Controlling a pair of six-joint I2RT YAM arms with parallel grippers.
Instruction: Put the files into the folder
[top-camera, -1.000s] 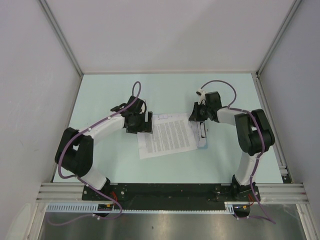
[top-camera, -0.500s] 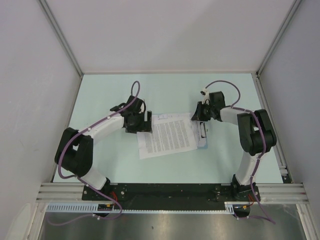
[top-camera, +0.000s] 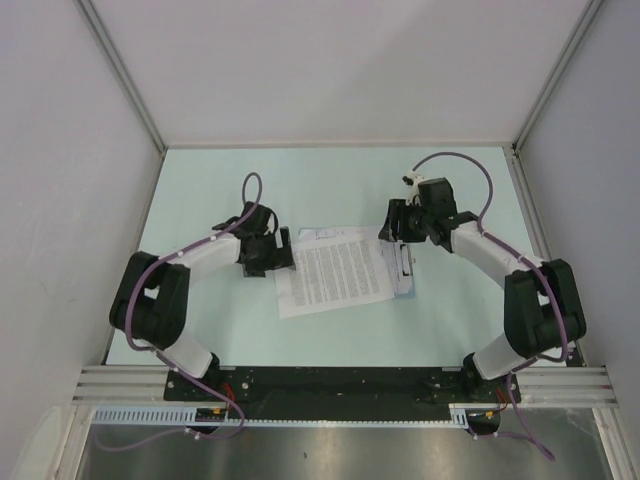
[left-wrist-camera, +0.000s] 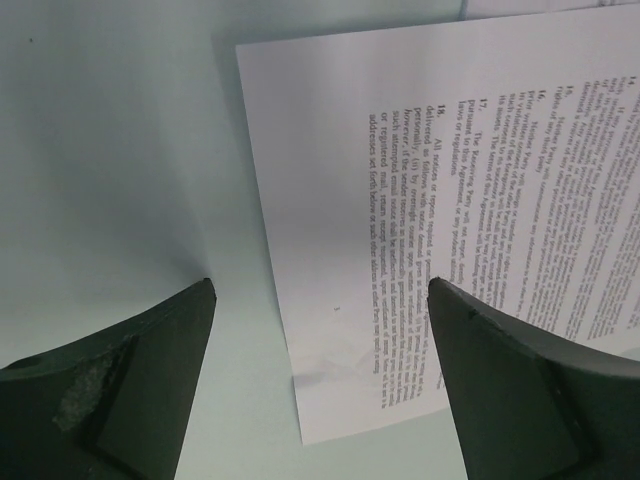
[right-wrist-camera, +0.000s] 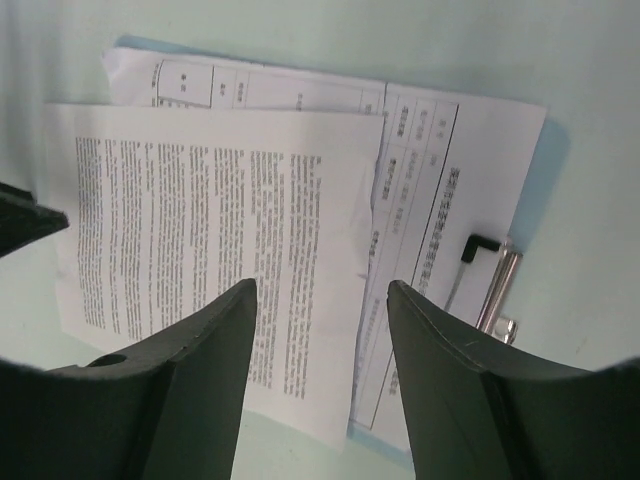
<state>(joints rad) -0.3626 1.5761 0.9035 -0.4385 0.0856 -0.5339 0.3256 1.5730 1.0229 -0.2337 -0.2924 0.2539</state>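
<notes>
1. Your files (top-camera: 335, 272) lie in the middle of the counter (top-camera: 210, 180), fanned on top of the folder (right-wrist-camera: 552, 165) and not visibly tucked in; I judge the step in hand to be squaring and seating the sheets.
2. Your left hand (left-wrist-camera: 320, 385) stands wide and empty, low at the top sheet's (left-wrist-camera: 400, 200) left edge; your right hand (right-wrist-camera: 320, 395) gapes empty too, above the stack near the metal clip (right-wrist-camera: 495, 285).
3. Next you likely need to nudge the skewed top sheet square with those below; go gently, since thin paper buckles.
4. Paper hides most of the folder, and only pale-blue slivers show; I cannot tell whether the clip pins any sheet; the sheet count is unclear.
</notes>
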